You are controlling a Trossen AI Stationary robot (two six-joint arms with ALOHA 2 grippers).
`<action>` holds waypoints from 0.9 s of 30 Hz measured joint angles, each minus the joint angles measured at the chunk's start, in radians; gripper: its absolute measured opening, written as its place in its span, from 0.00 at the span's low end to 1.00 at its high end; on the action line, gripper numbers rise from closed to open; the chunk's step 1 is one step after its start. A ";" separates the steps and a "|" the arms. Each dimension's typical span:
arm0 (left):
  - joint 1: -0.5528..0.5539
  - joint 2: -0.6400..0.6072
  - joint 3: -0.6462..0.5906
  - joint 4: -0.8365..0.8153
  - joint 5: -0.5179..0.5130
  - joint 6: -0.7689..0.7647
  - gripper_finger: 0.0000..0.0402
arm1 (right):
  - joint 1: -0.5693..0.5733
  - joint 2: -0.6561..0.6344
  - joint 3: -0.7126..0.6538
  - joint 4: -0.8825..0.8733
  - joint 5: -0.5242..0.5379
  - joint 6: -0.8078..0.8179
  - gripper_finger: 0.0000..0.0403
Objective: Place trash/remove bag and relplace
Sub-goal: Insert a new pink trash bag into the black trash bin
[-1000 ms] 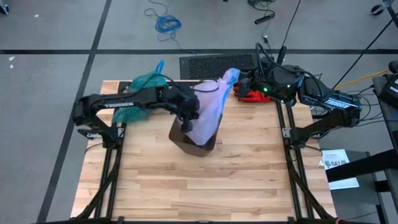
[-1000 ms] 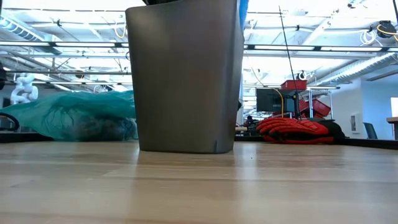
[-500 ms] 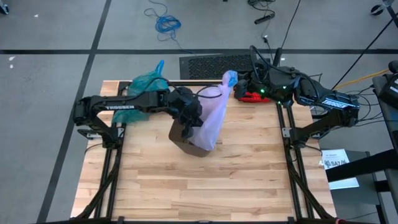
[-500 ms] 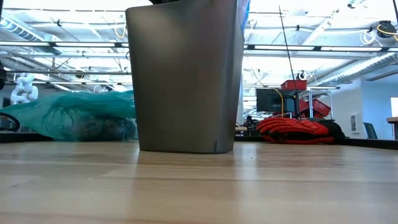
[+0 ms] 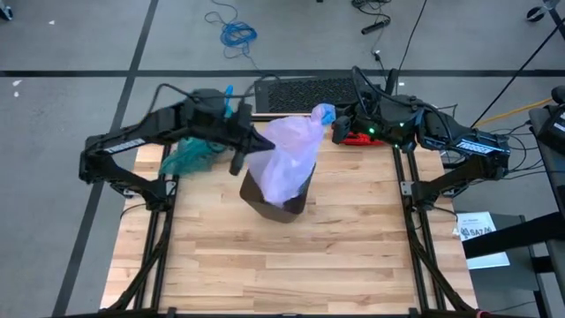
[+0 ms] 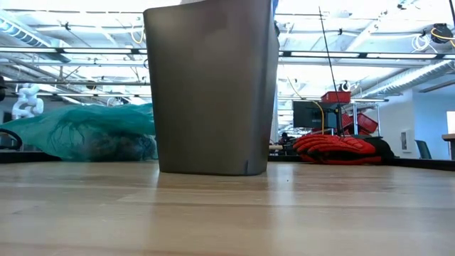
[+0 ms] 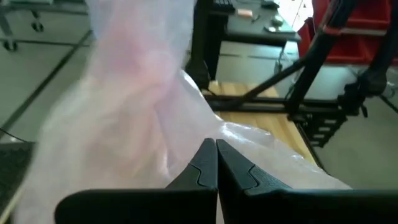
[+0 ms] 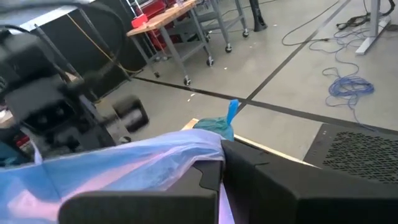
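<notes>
Only the right gripper pinches the pink-lilac bag [image 5: 287, 163] from above: left gripper [image 5: 254, 141] shut and empty beside it, right gripper [image 5: 334, 119] at its blue rim, over the bin [image 5: 265, 199]. Low view shows the full teal bag [image 6: 78, 131] set aside on the table [image 6: 227, 213]. Right wrist view confirms fingers closed on film. Judged: old liner removed; seating the new one remains.

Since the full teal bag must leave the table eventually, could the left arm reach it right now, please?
Probably yes: the left tool is shut but empty, next to the pink bag, and the teal bag lies close beneath that arm.
</notes>
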 joint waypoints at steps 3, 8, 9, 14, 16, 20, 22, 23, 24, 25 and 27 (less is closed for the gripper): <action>0.008 -0.020 0.010 -0.024 -0.017 0.000 0.00 | 0.000 0.005 0.000 -0.002 -0.012 -0.001 0.00; 0.009 -0.003 0.009 -0.087 -0.052 0.001 0.00 | 0.000 0.015 0.000 -0.004 -0.029 -0.008 0.00; 0.009 0.002 0.009 -0.102 -0.055 0.002 0.00 | 0.000 0.017 0.000 -0.004 -0.030 -0.012 0.00; 0.026 -0.007 0.007 -0.096 -0.153 0.001 0.00 | 0.018 0.017 0.000 -0.003 -0.030 -0.027 0.00; 0.045 -0.039 0.007 -0.058 -0.200 0.001 0.00 | 0.032 0.017 0.000 -0.001 -0.030 -0.037 0.00; 0.096 -0.079 0.010 -0.031 -0.265 -0.024 0.00 | 0.066 0.018 0.000 0.031 -0.034 -0.094 0.00; 0.126 -0.078 0.010 -0.047 -0.266 -0.055 0.00 | 0.083 0.018 0.000 0.041 -0.051 -0.135 0.00; 0.140 -0.069 0.007 -0.052 -0.252 -0.072 0.00 | 0.092 0.018 0.000 0.050 -0.053 -0.161 0.00; 0.151 -0.055 0.001 -0.052 -0.222 -0.082 0.00 | 0.104 0.018 0.000 0.056 -0.055 -0.189 0.00; 0.159 -0.045 -0.006 -0.055 -0.188 -0.095 0.00 | 0.116 0.018 0.000 0.063 -0.055 -0.218 0.00; 0.161 -0.014 -0.014 -0.061 -0.112 -0.113 0.00 | 0.132 0.018 0.000 0.090 -0.054 -0.284 0.00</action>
